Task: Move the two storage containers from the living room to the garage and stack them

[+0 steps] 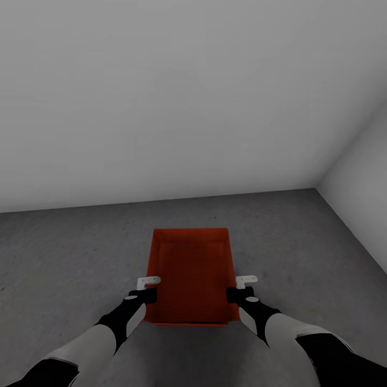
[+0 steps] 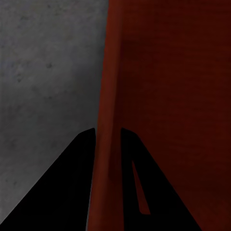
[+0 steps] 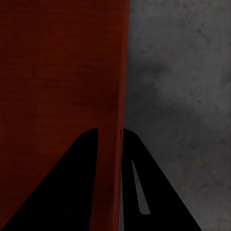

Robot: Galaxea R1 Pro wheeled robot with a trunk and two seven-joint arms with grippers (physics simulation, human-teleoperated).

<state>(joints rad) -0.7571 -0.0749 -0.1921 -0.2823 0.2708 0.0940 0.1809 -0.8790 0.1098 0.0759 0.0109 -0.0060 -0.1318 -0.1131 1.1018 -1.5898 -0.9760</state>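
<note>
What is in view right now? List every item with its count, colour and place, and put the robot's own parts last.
storage container: one, orange-red, open-topped, in front of the robot between both claws, over the floor; whether it rests on the floor cannot be told.
floor: one, dark grey and rough, under and around the container.
walls: two, pale grey, one ahead and one at the right, meeting in a corner.
left claw: one, black, its fingers astride the container's left wall.
right claw: one, black, its fingers astride the container's right wall.
arms: two, black and white, reaching forward from the bottom of the head view.
</note>
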